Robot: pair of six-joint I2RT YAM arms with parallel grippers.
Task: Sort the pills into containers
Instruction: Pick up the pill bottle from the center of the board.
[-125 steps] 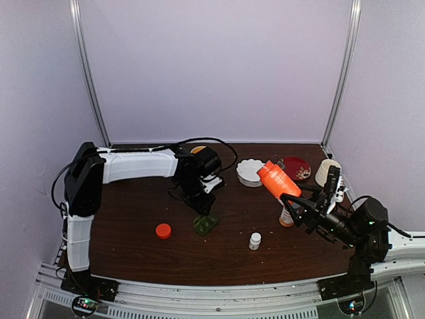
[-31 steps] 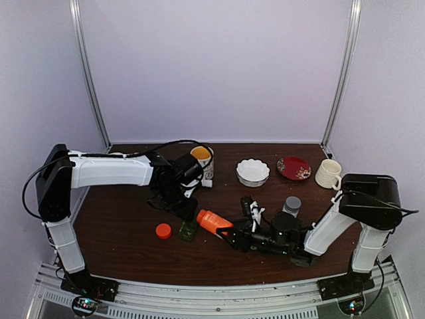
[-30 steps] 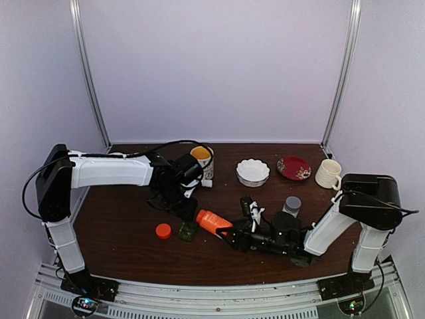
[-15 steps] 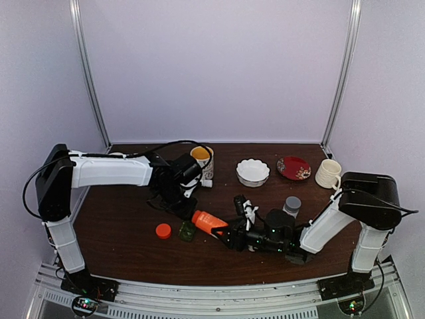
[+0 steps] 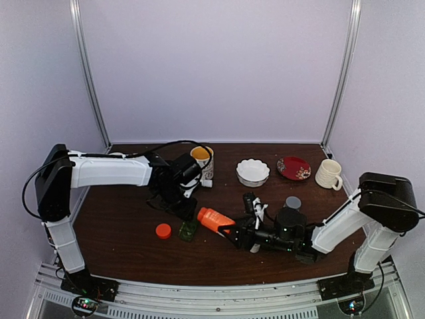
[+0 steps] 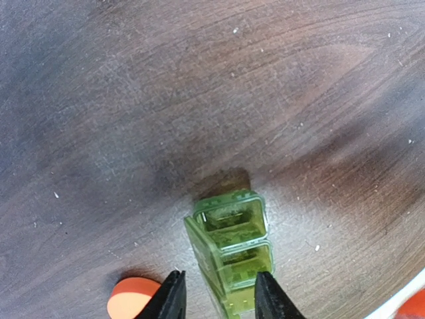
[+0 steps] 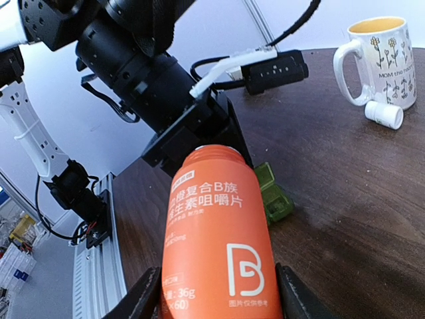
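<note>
The pill box (image 6: 229,256) sits on the brown table (image 5: 126,232), left of the middle and towards the near edge, with the loose orange cap (image 5: 163,230) just to its left. Its little compartments face up with the lid off them, ready to take a pour. I see no pills in them, though the green plastic makes that hard to judge.

The left claw (image 6: 219,294) comes down on the far end of the box with a finger on each side, most likely to pin so light a thing while pills drop in. One finger looks to touch the wall and the other shows a sliver of gap, so I cannot tell whether it truly grips. That arm reaches out long from the left, wrist bent down over the box.

The right claw (image 7: 216,296) is clamped on the orange bottle (image 7: 216,246) (uncapped, which explains the stray cap). It holds the bottle by its base end and tips it close to level, mouth pointing left at the box, as you would to shake out a few pills at a time. The mouth is just beside the box and not yet clearly over a compartment. The right arm lies low and stretched across the near table, elbow out to the right.

A flowered mug (image 7: 378,63) stands farther back, well out of the way.
</note>
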